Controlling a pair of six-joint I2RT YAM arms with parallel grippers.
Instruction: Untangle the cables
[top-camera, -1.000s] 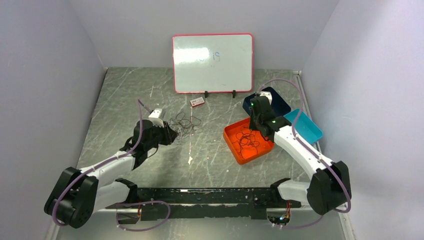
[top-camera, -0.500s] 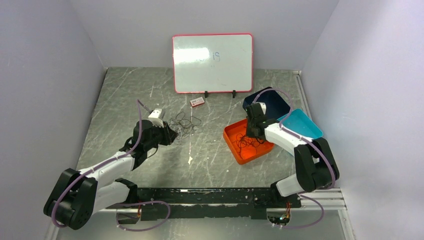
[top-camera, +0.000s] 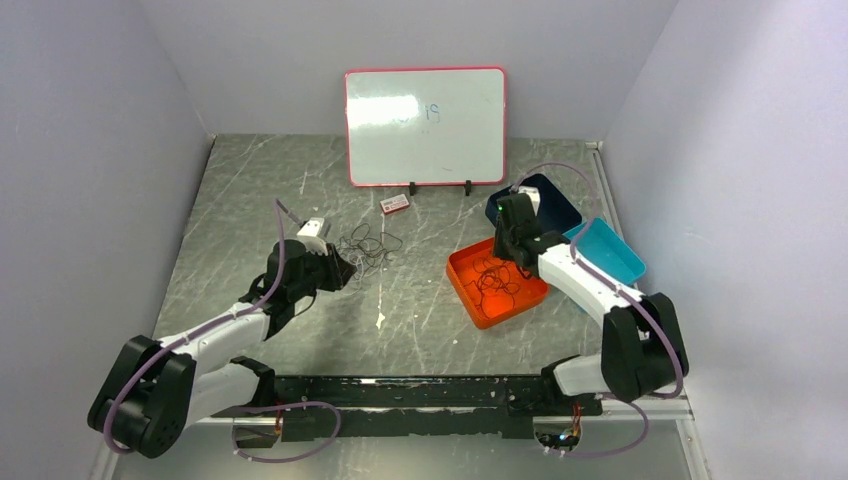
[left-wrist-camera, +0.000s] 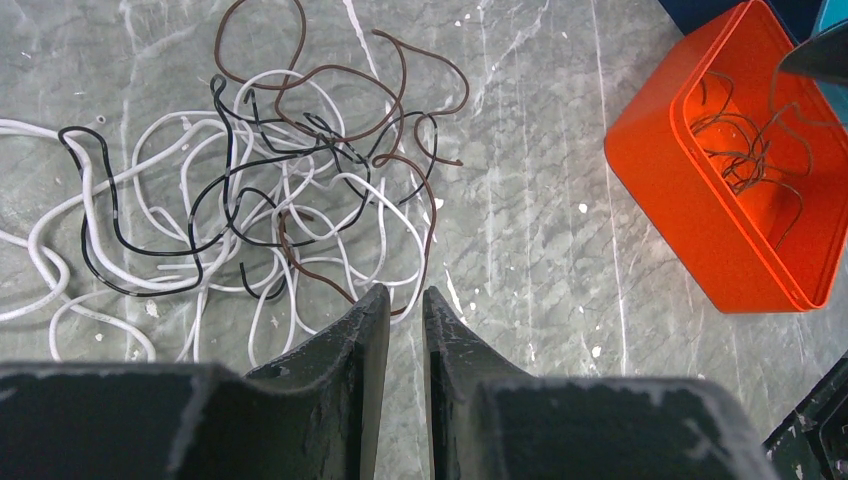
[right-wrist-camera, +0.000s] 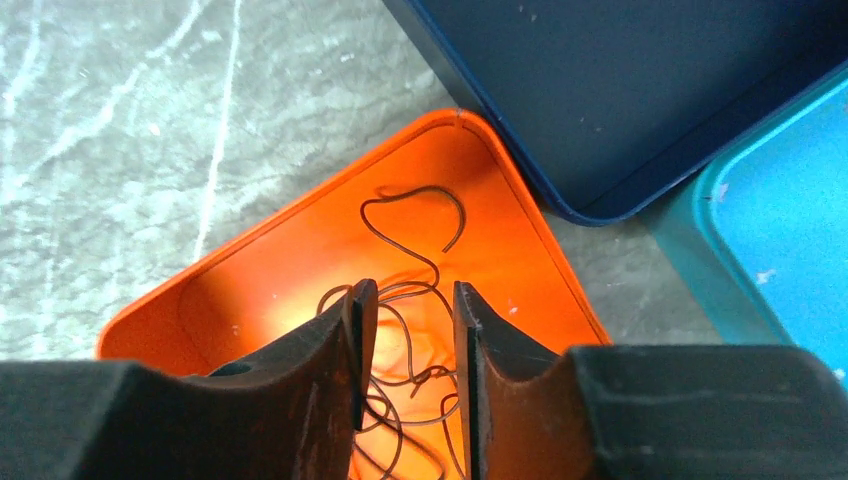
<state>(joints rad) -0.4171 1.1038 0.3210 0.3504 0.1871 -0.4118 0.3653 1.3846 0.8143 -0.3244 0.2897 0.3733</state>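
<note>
A tangle of thin cables (top-camera: 368, 243) in white, black and brown lies in loose loops on the grey table; it also shows in the left wrist view (left-wrist-camera: 260, 200). My left gripper (top-camera: 345, 270) hovers at its near left edge, and its jaws (left-wrist-camera: 405, 298) stand a narrow gap apart with nothing between them. Several thin dark wires (top-camera: 495, 280) lie in an orange tray (top-camera: 470, 300). My right gripper (top-camera: 508, 256) is open above that tray, jaws (right-wrist-camera: 412, 300) over the wires (right-wrist-camera: 412, 189), holding nothing.
A dark blue tray (top-camera: 555, 205) and a teal tray (top-camera: 610, 250) stand just behind and right of the orange one. A whiteboard (top-camera: 425, 125) stands at the back, with a small red and white item (top-camera: 395, 204) in front of it.
My right arm has moved a little while its gripper stays over the orange tray, shifting slightly. The left arm and the tangle have not moved.
</note>
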